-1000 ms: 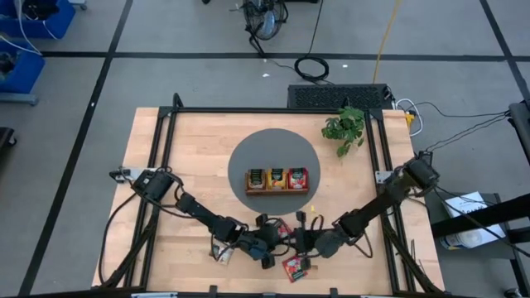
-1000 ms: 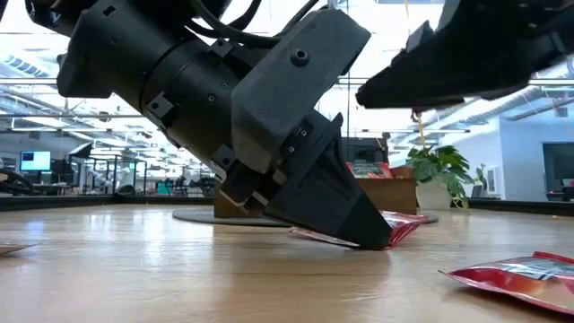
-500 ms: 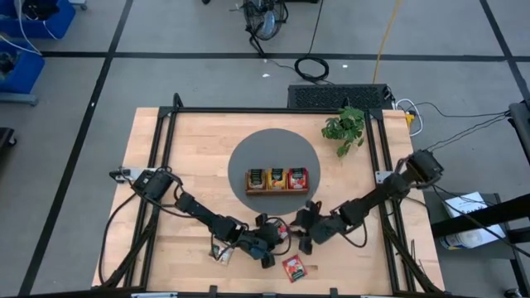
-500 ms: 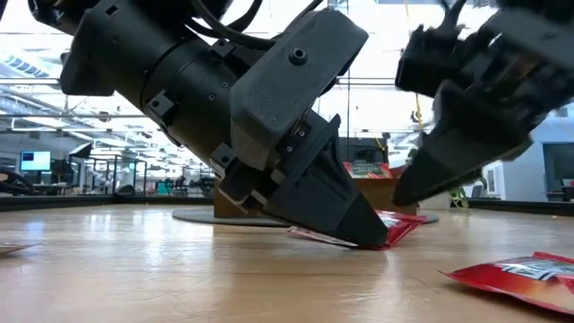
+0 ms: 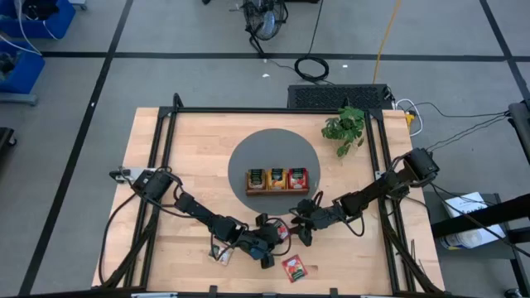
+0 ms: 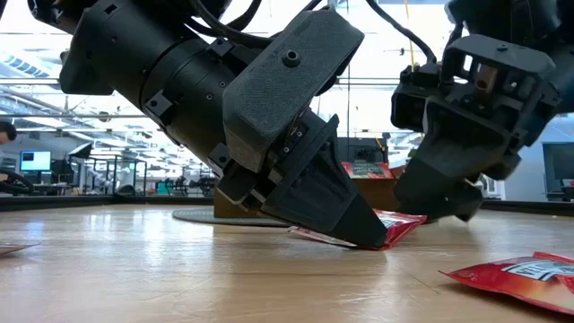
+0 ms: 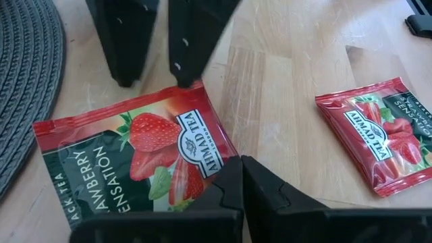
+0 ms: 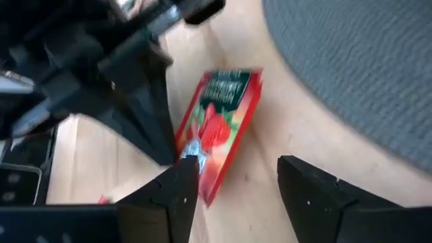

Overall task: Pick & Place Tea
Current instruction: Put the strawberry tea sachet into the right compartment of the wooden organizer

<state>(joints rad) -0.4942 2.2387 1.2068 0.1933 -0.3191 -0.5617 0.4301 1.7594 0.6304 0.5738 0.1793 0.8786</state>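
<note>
Red sachet (image 7: 135, 162) under left tool (image 7: 241, 177)

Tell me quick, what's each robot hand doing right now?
Left end effector: shut on the strawberry tea sachet, low on the table.
Right end effector: open, holding nothing, near that sachet.

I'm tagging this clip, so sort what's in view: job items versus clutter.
Job:
red strawberry sachet, pinched at one edge by the left claw
second red sachet, loose on the table
filled wooden tray
right claw, open, near the pinched sachet

Clutter:
potted plant
grey mat
</note>
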